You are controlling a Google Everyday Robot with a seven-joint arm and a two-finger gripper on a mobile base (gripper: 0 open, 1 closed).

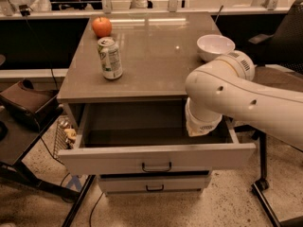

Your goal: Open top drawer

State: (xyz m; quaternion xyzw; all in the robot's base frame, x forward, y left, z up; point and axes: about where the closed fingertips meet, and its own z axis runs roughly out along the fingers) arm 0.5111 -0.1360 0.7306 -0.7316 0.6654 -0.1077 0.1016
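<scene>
The top drawer (156, 157) is pulled well out of the cabinet, showing its grey inside (137, 124). Its thin black bar handle (156, 167) sits at the middle of the light grey front. My white arm (236, 91) reaches in from the right. My gripper (202, 126) is at the arm's lower end, over the right part of the open drawer and behind the drawer front. It is apart from the handle.
On the cabinet top (156, 65) stand an apple (102, 26), a drink can (110, 58) and a white bowl (215, 46). A lower drawer (154, 183) is shut. A dark stool (28, 103) and wire basket (64, 134) are left; a black chair (284, 37) is right.
</scene>
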